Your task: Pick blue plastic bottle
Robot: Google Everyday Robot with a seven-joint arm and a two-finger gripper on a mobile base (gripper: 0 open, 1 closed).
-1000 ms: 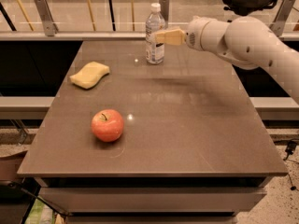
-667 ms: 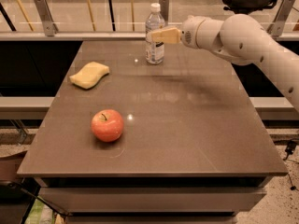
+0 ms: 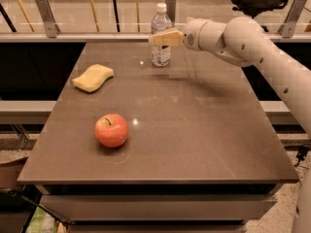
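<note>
Brown table (image 3: 204, 130), glass rail (image 3: 97, 18) behind it; the action is at the far edge.

Gripper (image 3: 156, 38) sits at mid-height of the bottle (image 3: 161, 23), its tan tip laid across the front of the label. Change over the last second: the tip has slid left, from the bottle's right side to across most of its width, and the wrist has come along. Bottle hasn't budged. It's upright, base on the table, near the far edge, roughly centre.

My read: approach is still under way and the gripper is likely around the bottle rather than beside it. Clamped or still apart, can't tell. The tip shows in front of the bottle. No lift yet.

Outward: white arm (image 3: 252, 38) runs from the wrist to the right and down the right edge of the view. Sponge (image 3: 93, 77) lies well left of the bottle, apple (image 3: 111, 130) front-left. Both are well apart from the gripper and not in the way.

Stage: approach. Next move needs a firm close, then a straight-up lift. Risks: thin plastic may flex, and a tall bottle held mid-body could tilt if the grip is light.
</note>
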